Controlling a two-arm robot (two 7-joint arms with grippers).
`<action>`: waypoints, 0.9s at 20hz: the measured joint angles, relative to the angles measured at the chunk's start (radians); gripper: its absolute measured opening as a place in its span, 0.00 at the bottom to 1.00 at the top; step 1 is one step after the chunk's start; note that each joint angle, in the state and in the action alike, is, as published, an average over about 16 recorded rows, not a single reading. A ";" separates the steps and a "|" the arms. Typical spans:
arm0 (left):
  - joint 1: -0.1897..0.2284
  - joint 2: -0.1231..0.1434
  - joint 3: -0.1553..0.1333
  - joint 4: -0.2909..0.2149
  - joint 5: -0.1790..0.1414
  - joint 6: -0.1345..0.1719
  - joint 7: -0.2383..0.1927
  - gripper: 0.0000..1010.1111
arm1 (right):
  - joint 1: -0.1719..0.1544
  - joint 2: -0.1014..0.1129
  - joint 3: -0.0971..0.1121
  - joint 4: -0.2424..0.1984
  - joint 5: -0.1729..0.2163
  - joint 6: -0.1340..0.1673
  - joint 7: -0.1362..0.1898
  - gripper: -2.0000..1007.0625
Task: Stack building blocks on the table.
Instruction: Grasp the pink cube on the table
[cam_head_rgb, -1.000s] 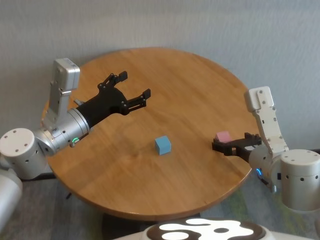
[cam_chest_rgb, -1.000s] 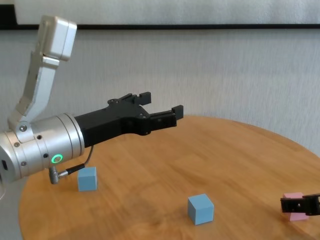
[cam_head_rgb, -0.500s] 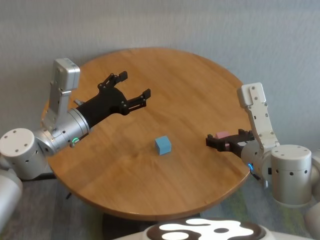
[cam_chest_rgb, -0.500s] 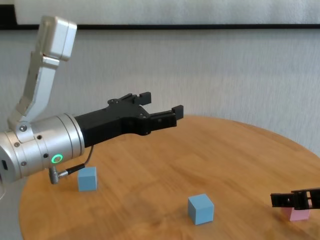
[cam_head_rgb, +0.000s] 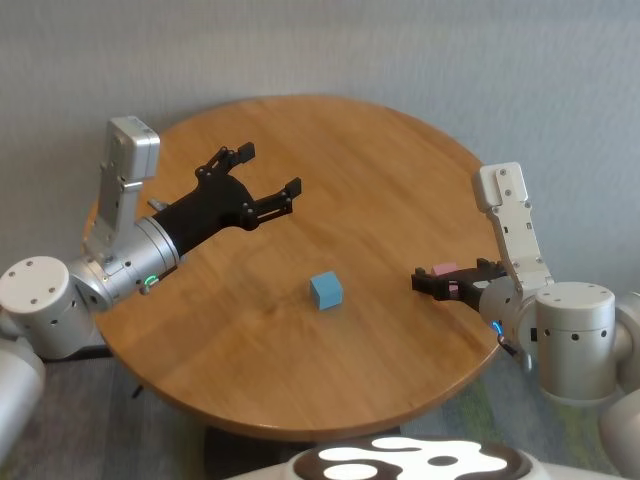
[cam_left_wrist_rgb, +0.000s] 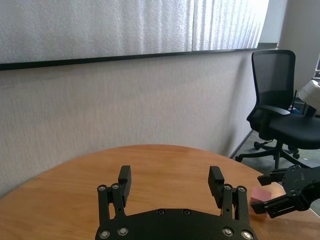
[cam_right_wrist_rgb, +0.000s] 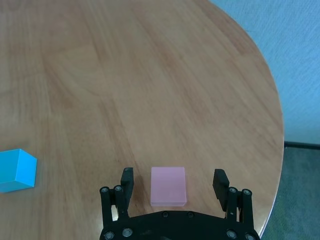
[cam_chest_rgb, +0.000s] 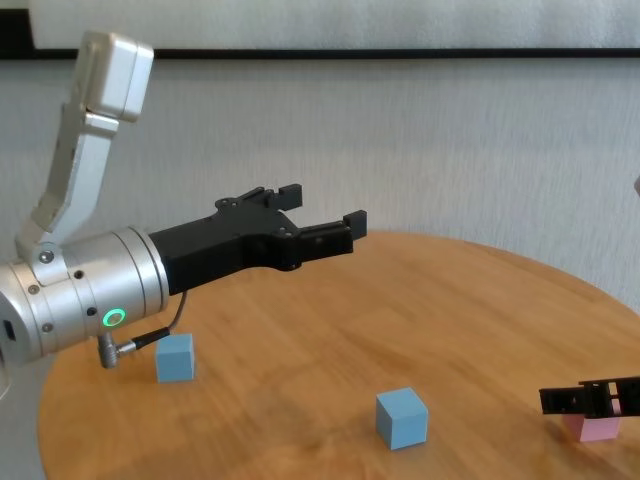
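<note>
A pink building block sits near the right edge of the table. My right gripper is open and low over the wood, one finger on either side of that block without touching it; it also shows in the head view. One light blue block rests at the table's middle. The other blue block lies under my left forearm, hidden in the head view. My left gripper hangs open and empty, well above the left half of the table.
The table's rim curves close behind the pink block on the right. A black office chair stands on the floor beyond the table. A grey wall runs behind.
My right arm has shifted a little inward over the table, so its fingers now reach farther around the pink block. The left arm and both blue blocks have stayed still.
</note>
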 joint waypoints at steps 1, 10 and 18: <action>0.000 0.000 0.000 0.000 0.000 0.000 0.000 0.99 | 0.001 -0.003 0.002 0.002 -0.001 0.002 0.000 1.00; 0.000 0.000 0.000 0.000 0.000 0.000 0.000 0.99 | 0.009 -0.022 0.015 0.019 -0.011 0.015 0.006 1.00; 0.000 0.000 0.000 0.000 0.000 0.000 0.000 0.99 | 0.011 -0.028 0.019 0.027 -0.018 0.019 0.008 1.00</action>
